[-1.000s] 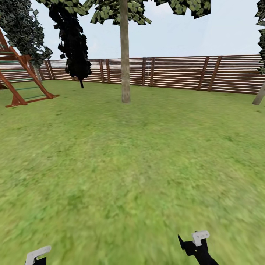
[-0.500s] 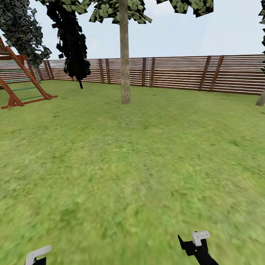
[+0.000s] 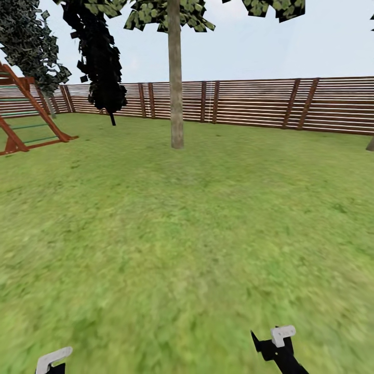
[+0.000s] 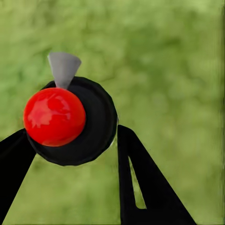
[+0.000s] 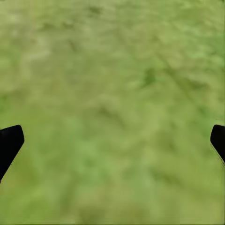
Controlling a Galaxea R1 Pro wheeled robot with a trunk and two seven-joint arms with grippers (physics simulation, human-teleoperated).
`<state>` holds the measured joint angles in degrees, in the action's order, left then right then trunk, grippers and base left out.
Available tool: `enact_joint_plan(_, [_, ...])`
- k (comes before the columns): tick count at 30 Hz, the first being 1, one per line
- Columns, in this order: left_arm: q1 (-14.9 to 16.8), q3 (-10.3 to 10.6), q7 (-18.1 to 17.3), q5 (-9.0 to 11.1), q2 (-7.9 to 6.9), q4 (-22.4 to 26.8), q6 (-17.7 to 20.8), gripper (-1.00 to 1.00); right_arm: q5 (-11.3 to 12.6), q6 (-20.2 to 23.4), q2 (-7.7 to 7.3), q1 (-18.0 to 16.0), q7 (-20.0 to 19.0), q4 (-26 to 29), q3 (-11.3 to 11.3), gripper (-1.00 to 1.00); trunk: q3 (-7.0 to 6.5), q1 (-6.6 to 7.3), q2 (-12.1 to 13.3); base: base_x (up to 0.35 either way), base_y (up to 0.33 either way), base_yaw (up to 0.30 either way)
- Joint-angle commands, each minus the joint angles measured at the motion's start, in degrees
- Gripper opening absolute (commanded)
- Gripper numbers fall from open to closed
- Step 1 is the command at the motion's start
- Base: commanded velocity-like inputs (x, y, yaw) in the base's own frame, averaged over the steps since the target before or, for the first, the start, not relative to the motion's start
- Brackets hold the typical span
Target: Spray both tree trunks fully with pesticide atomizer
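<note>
Black fingers of the left gripper sit clamped on either side of the pesticide atomizer, seen from above in the left wrist view: a round black body with a glossy red ball on top and a grey cone-shaped nozzle sticking out past its rim. Blurred green grass lies beneath it.

Right gripper: two black fingertips at opposite edges of the right wrist view, wide apart, with bare lawn between them. In the head view this gripper shows low at the right, black with a white part on top.

Left gripper in the head view: a white piece at the bottom edge, atomizer not discernible there.

Lawn stretches ahead. One tree trunk, pale grey-brown and branchless, stands upright well ahead, slightly left of centre, with blocky green leaves above. A near-black narrow tree stands to its left. A red-brown wooden play frame sits at the far left. A brown slat fence runs across the back
</note>
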<state>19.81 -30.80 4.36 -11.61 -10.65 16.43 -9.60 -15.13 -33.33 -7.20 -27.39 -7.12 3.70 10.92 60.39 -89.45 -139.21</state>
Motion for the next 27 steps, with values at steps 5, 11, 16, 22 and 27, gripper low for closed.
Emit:
enact_joint_plan(5, [0.06, -0.31, 0.12, -0.61, 0.01, -0.08, -0.25, -1.0, -0.34, -0.16, -0.01, -0.03, -0.32, -0.1, 0.51, 1.0, 0.05, -0.02, -0.02, 0.341, 0.0, 0.0])
enact_joint_plan(11, [0.06, -0.31, 0.12, -0.61, 0.01, -0.08, -0.25, -1.0, -0.34, -0.16, -0.01, -0.03, -0.31, -0.1, 0.51, 1.0, 0.05, -0.02, -0.02, 0.341, 0.0, 0.0])
enact_joint_plan(16, [0.06, -0.31, 0.12, -0.61, 0.01, -0.08, -0.25, -1.0, -0.34, -0.16, -0.01, -0.03, -0.3, -0.1, 0.51, 1.0, 0.05, -0.02, -0.02, 0.341, 0.0, 0.0])
enact_joint_plan(22, [0.06, -0.31, 0.12, -0.61, 0.01, -0.08, -0.25, -1.0, -0.34, -0.16, -0.01, -0.03, -0.27, -0.1, 0.51, 1.0, 0.05, -0.02, -0.02, 0.341, 0.0, 0.0])
enact_joint_plan(27, [0.06, -0.31, 0.12, -0.61, 0.01, -0.08, -0.25, -1.0, -0.34, -0.16, -0.01, -0.03, -0.28, -0.1, 0.51, 1.0, 0.05, -0.02, -0.02, 0.341, 0.0, 0.0])
